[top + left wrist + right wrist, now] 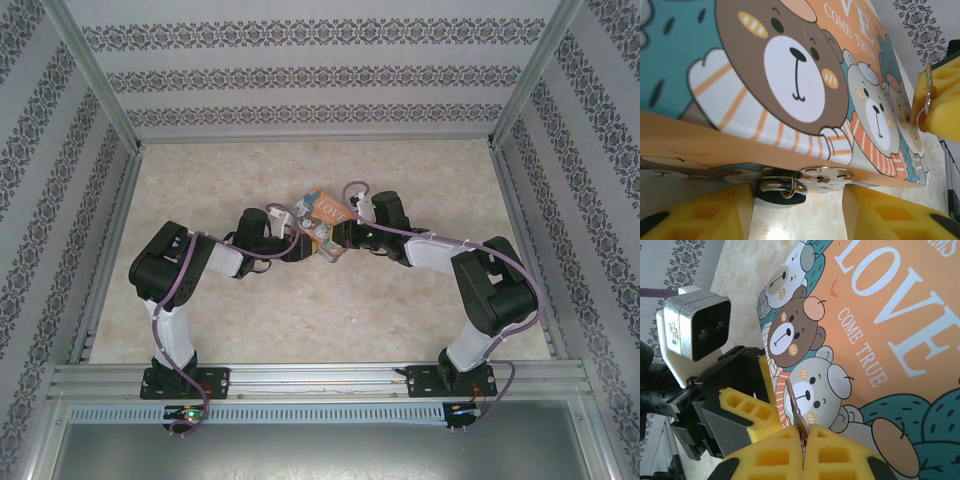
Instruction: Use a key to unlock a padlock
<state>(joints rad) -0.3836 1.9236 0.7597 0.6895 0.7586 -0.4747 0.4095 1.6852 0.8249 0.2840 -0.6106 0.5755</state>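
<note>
table (300, 320), "love come true" box (910, 405), key (796, 411)

box (830, 295), orange panel | large: "LOVE" | smaller: "COME TRUE"

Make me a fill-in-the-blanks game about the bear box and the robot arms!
The box says ____ in big white letters.
The biggest bear has ____ fur.
The right jaws pinch a thin silver ____.
The left jaws stand ____, gripping nothing.
Missing words: LOVE; brown; key; open.
</note>
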